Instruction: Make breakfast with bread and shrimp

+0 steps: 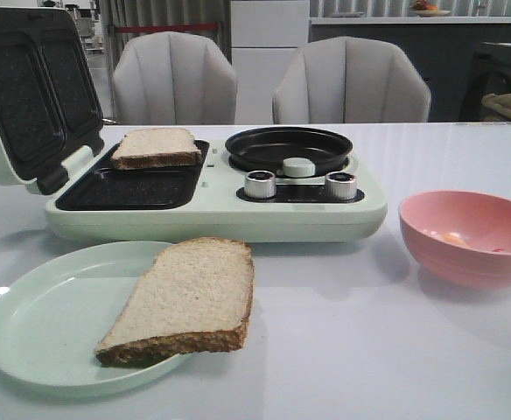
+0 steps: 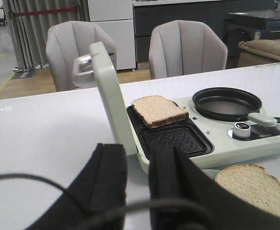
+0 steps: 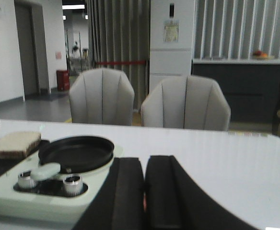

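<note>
One bread slice (image 1: 156,147) lies in the far tray of the open sandwich maker (image 1: 216,210); it also shows in the left wrist view (image 2: 159,110). The second bread slice (image 1: 188,297) lies on the pale green plate (image 1: 37,332), overhanging its rim. A small orange shrimp piece (image 1: 452,236) lies in the pink bowl (image 1: 470,238). Neither gripper shows in the front view. My left gripper (image 2: 137,151) is open and empty, held back from the maker's near corner. My right gripper (image 3: 144,163) is partly open, with a thin pink sliver in the slit that I cannot identify.
The maker's lid (image 1: 28,96) stands open at the left. A black round pan (image 1: 289,149) and two silver knobs (image 1: 260,185) are on its right half. Two grey chairs (image 1: 175,79) stand behind the white table (image 1: 369,350).
</note>
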Controlling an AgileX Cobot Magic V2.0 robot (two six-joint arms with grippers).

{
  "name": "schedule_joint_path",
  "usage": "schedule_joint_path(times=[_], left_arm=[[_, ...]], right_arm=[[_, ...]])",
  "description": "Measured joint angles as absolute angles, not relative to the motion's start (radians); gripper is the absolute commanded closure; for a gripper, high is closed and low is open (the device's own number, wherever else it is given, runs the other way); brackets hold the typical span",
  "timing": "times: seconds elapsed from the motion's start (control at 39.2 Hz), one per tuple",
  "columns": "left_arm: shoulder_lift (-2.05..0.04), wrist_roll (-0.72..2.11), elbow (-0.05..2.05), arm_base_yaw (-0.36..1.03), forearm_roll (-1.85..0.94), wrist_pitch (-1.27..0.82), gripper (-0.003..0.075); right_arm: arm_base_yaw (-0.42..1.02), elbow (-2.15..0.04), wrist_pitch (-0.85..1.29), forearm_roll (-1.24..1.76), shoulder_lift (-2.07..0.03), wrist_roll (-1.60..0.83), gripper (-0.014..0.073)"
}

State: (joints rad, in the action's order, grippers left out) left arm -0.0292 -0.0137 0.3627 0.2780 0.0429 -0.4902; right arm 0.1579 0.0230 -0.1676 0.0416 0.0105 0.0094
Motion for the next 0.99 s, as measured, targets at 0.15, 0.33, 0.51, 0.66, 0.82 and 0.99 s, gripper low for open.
schedule_joint_path(times=[0.15, 0.33, 0.51, 0.66, 0.82, 0.99], left_arm=[[-0.029, -0.014, 0.363, 0.278, 0.041, -0.49, 0.0608], [-0.029, -0.014, 0.363, 0.278, 0.041, -0.49, 0.0608], [-0.029, -0.014, 0.363, 0.278, 0.041, -0.49, 0.0608], [-0.029, -0.014, 0.363, 0.278, 0.041, -0.49, 0.0608], [-0.029, -0.014, 0.356, 0.278, 0.041, -0.481, 0.0608], [-0.029, -0.014, 0.348, 0.278, 0.039, -0.469, 0.0608]], right_arm=[[0.158, -0.089, -0.041, 0.042, -0.023, 0.009, 0.0419], [0.158, -0.282, 0.195, 0.042, -0.19, 0.009, 0.0419], [0.158, -0.318, 0.239, 0.054, -0.27, 0.009, 0.0419], [0.158, -0.318, 0.242, 0.081, -0.284, 0.009, 0.0373], [0.16, -0.337, 0.253, 0.091, -0.34, 0.009, 0.0095], [0.221, -0.412, 0.28, 0.136, -0.477, 0.009, -0.0007]])
